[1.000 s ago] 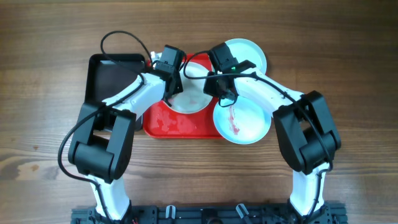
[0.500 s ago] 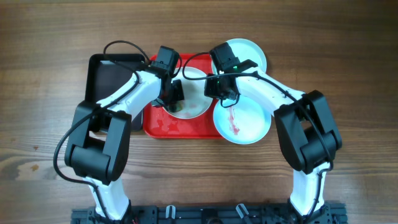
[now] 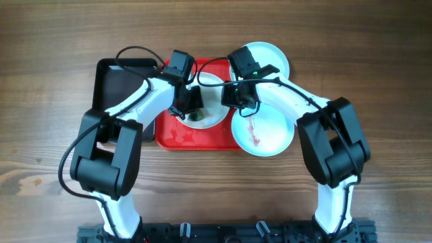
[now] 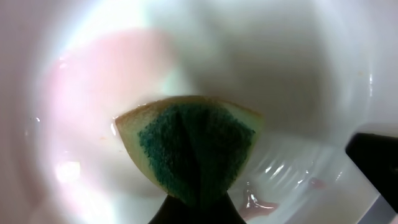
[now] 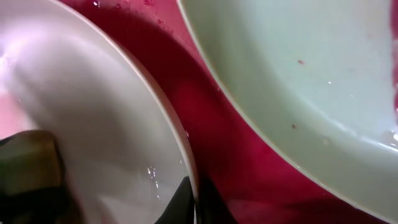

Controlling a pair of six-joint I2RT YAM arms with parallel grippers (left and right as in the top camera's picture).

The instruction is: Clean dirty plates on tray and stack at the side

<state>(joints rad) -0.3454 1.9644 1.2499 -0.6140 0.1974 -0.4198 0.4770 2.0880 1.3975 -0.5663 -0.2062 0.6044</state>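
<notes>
The red tray [image 3: 177,135] lies in the middle of the tabletop [image 3: 378,40], a little toward its far edge. A black tray [image 3: 118,84] lies just beside it, at its left edge.

The white plate [image 3: 214,111] rests near the middle of the red tray. The left gripper [image 3: 191,108] is low over the left part of this plate. Its fingers are pressed together on a sponge [image 3: 196,117]. In the left wrist view the sponge [image 4: 196,149] is green with a yellow border, it is pinched at its lower tip, and its face lies against the wet inside of the white plate [image 4: 292,68]. A pale pink film shows on the plate at the upper left of this view.

The right gripper [image 3: 237,98] is at the right rim of the white plate. In the right wrist view its fingertips are closed on the thin rim of the white plate [image 5: 99,118], one finger inside and one outside, and the red tray [image 5: 217,137] shows just beside the rim.

The pale blue plate with a red smear [image 3: 270,135] lies at the right near corner of the red tray and covers the tray's right edge there. The second pale blue plate [image 3: 273,59] is at the far right corner of the red tray, partly hidden by the right arm. I cannot tell if it rests on the tray's rim or only on the tabletop.
</notes>
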